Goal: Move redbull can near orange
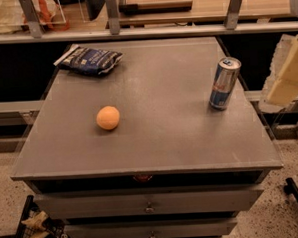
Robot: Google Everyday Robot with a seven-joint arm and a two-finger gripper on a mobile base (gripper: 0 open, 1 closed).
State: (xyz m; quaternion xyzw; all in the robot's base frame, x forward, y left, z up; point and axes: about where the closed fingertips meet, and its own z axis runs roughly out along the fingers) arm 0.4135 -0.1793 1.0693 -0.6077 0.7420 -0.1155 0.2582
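Note:
The redbull can (224, 83) stands upright on the right side of the grey cabinet top (155, 140), close to its right edge. The orange (108, 117) lies left of the middle of the top, well apart from the can. My gripper (283, 86) shows as a cream-coloured part at the right edge of the view, to the right of the can, off the side of the top and not touching it.
A dark blue crinkled snack bag (90, 60) lies at the back left corner of the top. A shelf rail with metal posts (113, 15) runs behind it. Drawers (149, 206) sit below the front edge. A wire basket (35, 232) stands on the floor at lower left.

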